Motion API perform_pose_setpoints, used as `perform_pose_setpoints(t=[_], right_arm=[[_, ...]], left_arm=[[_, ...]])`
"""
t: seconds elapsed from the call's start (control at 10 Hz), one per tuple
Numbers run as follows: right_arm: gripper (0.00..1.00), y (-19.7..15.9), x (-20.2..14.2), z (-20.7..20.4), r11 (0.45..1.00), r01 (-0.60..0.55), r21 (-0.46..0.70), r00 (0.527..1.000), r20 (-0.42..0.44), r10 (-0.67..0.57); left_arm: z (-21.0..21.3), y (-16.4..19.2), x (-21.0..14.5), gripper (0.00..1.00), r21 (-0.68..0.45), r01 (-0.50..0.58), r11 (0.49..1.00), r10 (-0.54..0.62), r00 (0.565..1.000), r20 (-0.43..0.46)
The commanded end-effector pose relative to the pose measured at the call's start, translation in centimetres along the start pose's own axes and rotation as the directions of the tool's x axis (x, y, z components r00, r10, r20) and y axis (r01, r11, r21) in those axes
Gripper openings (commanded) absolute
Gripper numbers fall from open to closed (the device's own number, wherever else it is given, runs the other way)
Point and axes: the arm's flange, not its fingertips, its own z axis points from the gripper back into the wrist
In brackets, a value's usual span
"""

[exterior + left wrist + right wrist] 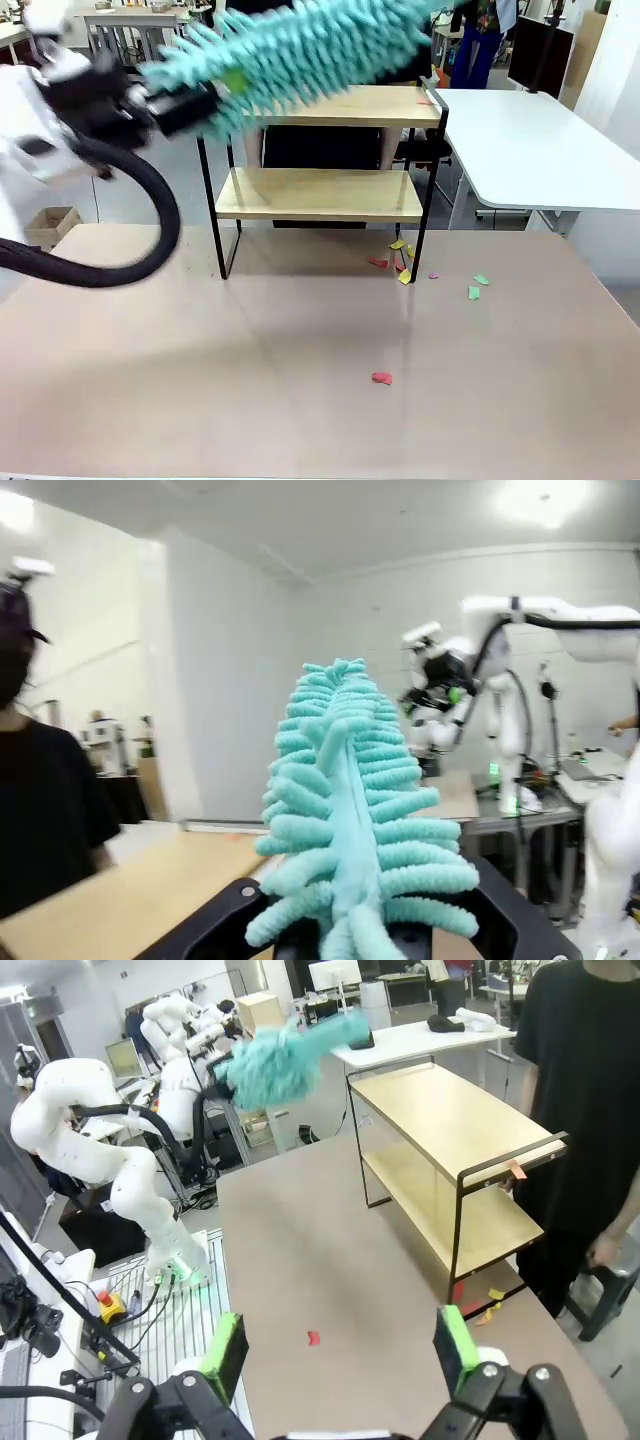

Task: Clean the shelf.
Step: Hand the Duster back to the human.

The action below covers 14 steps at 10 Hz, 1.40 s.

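Item one, work surface: I am looking at a pale beige table [200, 380] with the shelf [320, 193] standing at its far edge, centre, two light wooden boards in a thin black frame. The lower board is looking bare from the front.

Item two, debris: small paper scraps [401, 262] in red, yellow and green are lying on the table around the shelf's front right leg, with green ones [476, 287] a little further right and a single red scrap [381, 378] well apart, nearer my side. One more scrap [515, 1169] is sitting at a corner of the upper board.

Item three, tooling: my left gripper [180, 108] is clamping a turquoise chenille duster [300, 50], which is blurring above the top board. My right gripper [342, 1345] is hanging over the near table with its green-padded fingers [456, 1345] spread wide, holding nothing.

Item four, room: a person in a black shirt [590, 1090] is standing just behind the shelf. A white table [530, 140] is sitting off to the right, with more furniture beyond.
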Motion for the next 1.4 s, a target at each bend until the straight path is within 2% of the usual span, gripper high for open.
perform_pose_setpoints(t=[0.0, 0.2, 0.4, 0.5, 0.7, 1.0, 1.1, 1.3], right_arm=[[1.00, 0.0, 0.2, 0.2, 1.000, -0.017, 0.003, 1.000, -0.005, 0.017], [1.00, 0.0, 0.2, 0.2, 1.000, -0.017, 0.003, 1.000, -0.005, 0.017], [1.00, 0.0, 0.2, 0.2, 1.000, -0.017, 0.003, 1.000, -0.005, 0.017], [1.00, 0.0, 0.2, 0.2, 1.000, -0.017, 0.003, 1.000, -0.005, 0.017], [1.00, 0.0, 0.2, 0.2, 1.000, -0.017, 0.003, 1.000, -0.005, 0.017], [1.00, 0.0, 0.2, 0.2, 1.000, -0.017, 0.003, 1.000, -0.005, 0.017], [1.00, 0.0, 0.2, 0.2, 1.000, -0.017, 0.003, 1.000, -0.005, 0.017], [1.00, 0.0, 0.2, 0.2, 1.000, -0.017, 0.003, 1.000, -0.005, 0.017]], left_arm=[[4.3, -1.4, 3.8, 0.17, 0.209, 0.036, 0.977, -0.032, 0.999, -0.023], [9.6, -0.6, 6.9, 0.17, 0.399, 0.068, 0.914, -0.058, 0.998, -0.036], [14.7, 0.2, 7.4, 0.17, 0.564, 0.084, 0.821, -0.056, 0.996, -0.067], [17.0, 1.2, 6.5, 0.17, 0.638, 0.084, 0.765, -0.033, 0.995, -0.092], [20.6, 3.0, 3.3, 0.17, 0.736, 0.078, 0.672, 0.022, 0.992, -0.125], [24.4, 4.9, -3.1, 0.17, 0.820, 0.080, 0.567, 0.079, 0.985, -0.151], [25.3, 5.0, -5.5, 0.17, 0.848, 0.111, 0.518, 0.085, 0.980, -0.180], [25.8, 4.4, -9.8, 0.17, 0.878, 0.144, 0.456, 0.112, 0.970, -0.217]])
